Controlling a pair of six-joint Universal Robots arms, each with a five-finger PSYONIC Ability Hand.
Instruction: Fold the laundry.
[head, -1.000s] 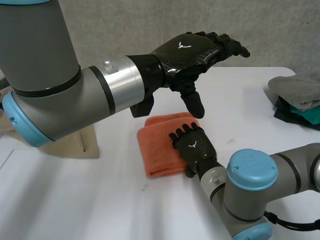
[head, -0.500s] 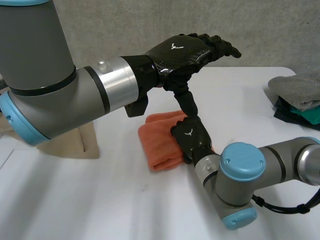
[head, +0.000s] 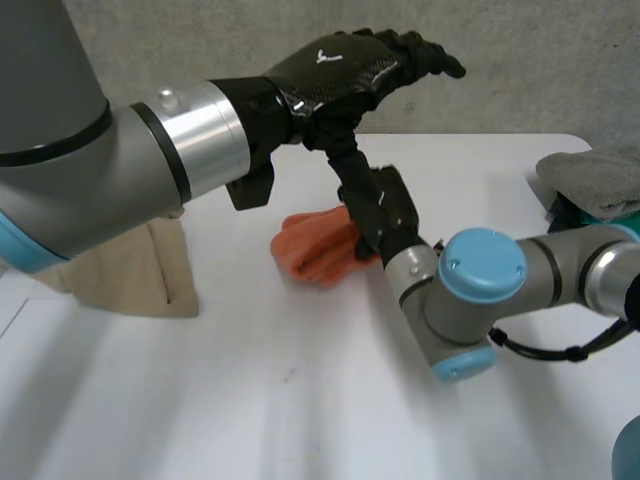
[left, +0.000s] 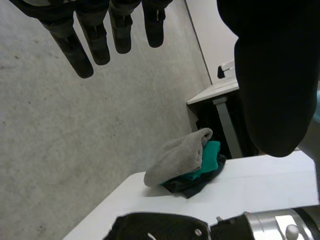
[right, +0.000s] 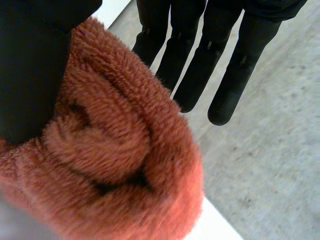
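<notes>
left hand (head: 345, 80): white emblem (head: 322, 57) — right hand (head: 390, 205) grips towel (head: 312, 245)

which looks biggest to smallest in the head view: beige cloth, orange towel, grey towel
1. beige cloth
2. orange towel and grey towel look about alike; the right hand hides part of the orange one, so they are not ranked.

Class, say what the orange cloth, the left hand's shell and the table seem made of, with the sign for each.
The orange cloth: probably terry or fleece, matt; thick fuzzy pile.
The left hand: seemingly carbon-fibre shell, glossy; fine weave pattern.
The table: smooth white, perhaps laminate; unclear.
</notes>
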